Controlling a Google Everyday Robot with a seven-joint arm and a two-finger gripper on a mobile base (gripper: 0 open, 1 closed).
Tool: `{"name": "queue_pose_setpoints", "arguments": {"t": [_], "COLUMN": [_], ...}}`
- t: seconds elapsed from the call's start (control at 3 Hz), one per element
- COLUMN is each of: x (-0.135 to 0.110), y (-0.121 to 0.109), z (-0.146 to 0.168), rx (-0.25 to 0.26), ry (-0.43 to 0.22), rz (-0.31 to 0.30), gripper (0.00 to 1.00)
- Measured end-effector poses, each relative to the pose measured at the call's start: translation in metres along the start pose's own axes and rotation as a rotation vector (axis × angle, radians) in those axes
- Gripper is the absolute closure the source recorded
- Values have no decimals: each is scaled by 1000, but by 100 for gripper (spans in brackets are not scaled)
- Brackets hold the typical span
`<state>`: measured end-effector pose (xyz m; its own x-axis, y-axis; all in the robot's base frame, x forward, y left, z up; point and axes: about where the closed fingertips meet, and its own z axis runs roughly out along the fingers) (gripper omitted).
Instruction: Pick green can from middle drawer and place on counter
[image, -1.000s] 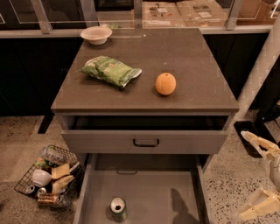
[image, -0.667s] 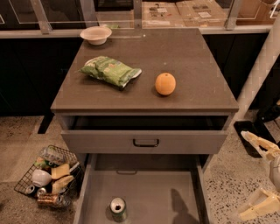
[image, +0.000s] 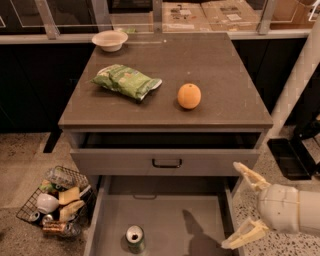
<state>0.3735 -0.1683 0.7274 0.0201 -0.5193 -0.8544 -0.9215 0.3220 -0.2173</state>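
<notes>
The green can (image: 135, 238) stands upright on the grey floor of the open middle drawer (image: 200, 220), near its front left, silver top with a dark opening facing up. My gripper (image: 240, 206) is at the lower right, over the drawer's right wall, well to the right of the can. Its two pale fingers (image: 250, 176) are spread wide apart and hold nothing. The brown-grey counter (image: 220, 65) lies above the drawers.
On the counter lie a crinkled green snack bag (image: 126, 81), an orange (image: 189, 96) and a white bowl (image: 110, 40). The upper drawer (image: 167, 161) with a black handle is partly pulled out above the middle drawer. A wire basket (image: 56, 201) of junk sits on the floor at left.
</notes>
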Motion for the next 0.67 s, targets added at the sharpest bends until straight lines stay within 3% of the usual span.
{"name": "queue_pose_setpoints", "arguments": {"t": [0.33,0.67], "x": [27,58], "y": [11,37], "z": [46,119], "rx": [-65,-115], "ry": [-88,-146], "rz": [-5,12], "gripper": [0,0]}}
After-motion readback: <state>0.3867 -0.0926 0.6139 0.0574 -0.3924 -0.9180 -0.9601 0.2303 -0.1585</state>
